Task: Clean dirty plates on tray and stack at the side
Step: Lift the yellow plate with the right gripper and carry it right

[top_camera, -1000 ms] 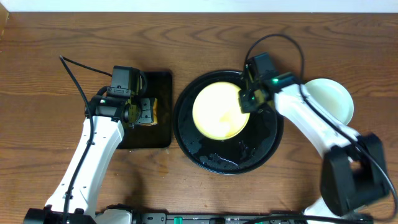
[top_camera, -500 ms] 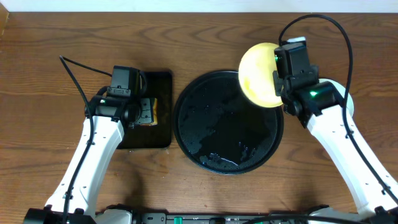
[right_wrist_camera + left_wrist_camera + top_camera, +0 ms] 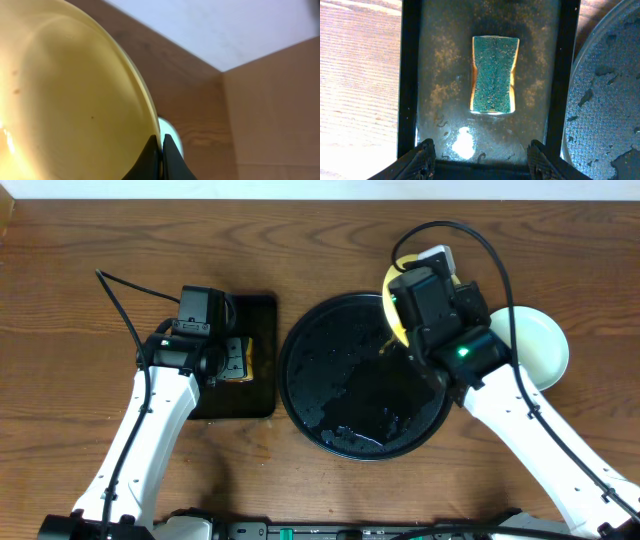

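My right gripper (image 3: 161, 150) is shut on the rim of the pale yellow plate (image 3: 65, 100) and holds it on edge in the air. In the overhead view only a sliver of the yellow plate (image 3: 391, 305) shows beside the right arm, over the far right rim of the large round black tray (image 3: 340, 420), which is wet and holds no plates. Pale mint-blue plates (image 3: 540, 340) sit on the table right of the tray; a sliver of one (image 3: 171, 134) shows in the right wrist view. My left gripper (image 3: 481, 156) is open above the small rectangular tray.
A green and yellow sponge (image 3: 493, 75) lies in the wet rectangular black tray (image 3: 407, 75) left of the round tray (image 3: 605, 110). A cable loops over the table near the right arm. Cardboard and a white wall show in the right wrist view.
My right gripper lifted the yellow plate off the round tray, swung it up to the right, and tipped it on edge. The left arm has not moved.
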Available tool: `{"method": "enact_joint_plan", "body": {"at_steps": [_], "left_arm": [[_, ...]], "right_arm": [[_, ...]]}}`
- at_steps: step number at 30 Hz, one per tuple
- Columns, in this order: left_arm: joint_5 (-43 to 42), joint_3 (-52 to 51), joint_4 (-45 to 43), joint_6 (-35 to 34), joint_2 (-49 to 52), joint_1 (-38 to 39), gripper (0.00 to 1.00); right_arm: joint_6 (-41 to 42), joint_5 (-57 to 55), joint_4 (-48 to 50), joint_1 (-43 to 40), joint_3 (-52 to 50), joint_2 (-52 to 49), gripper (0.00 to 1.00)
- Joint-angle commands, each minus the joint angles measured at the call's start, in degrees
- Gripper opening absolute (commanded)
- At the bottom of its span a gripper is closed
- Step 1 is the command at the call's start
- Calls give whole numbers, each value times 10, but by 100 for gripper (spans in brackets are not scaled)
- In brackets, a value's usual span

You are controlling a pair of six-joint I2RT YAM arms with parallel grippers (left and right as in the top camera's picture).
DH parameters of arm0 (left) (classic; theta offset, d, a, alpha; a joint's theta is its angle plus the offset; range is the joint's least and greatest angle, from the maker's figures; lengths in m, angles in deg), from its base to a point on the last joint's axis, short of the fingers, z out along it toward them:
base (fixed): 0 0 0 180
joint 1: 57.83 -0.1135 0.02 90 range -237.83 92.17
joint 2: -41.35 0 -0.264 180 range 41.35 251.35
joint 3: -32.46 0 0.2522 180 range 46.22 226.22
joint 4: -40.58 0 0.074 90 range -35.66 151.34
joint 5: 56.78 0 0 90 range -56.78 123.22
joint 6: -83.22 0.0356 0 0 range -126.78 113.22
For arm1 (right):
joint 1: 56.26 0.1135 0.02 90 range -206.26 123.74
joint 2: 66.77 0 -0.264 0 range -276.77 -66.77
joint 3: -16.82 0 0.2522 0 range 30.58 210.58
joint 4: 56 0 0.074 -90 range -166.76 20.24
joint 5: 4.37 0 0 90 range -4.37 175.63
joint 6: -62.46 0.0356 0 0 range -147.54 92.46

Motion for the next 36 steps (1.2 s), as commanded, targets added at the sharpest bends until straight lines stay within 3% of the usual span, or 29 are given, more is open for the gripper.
{"method": "enact_joint_plan", "body": {"at_steps": [1,13,18,22,27,36], "left_arm": [[1,4,2,-9,-4,2,60],[1,4,2,-9,-4,2,60],[1,4,2,-9,-4,2,60],[1,4,2,-9,-4,2,60],[1,4,2,-9,-4,2,60],[1,4,2,-9,-4,2,60]], "right_arm": [[0,-92,16,5,0,4,1],[33,-49,13,5,0,4,1],[146,-21,-24,-16,0,4,1],[220,70,-52,-72,0,4,1],[249,174,-61,-174,0,4,1],[281,236,-68,-349,-17,3,1]]}}
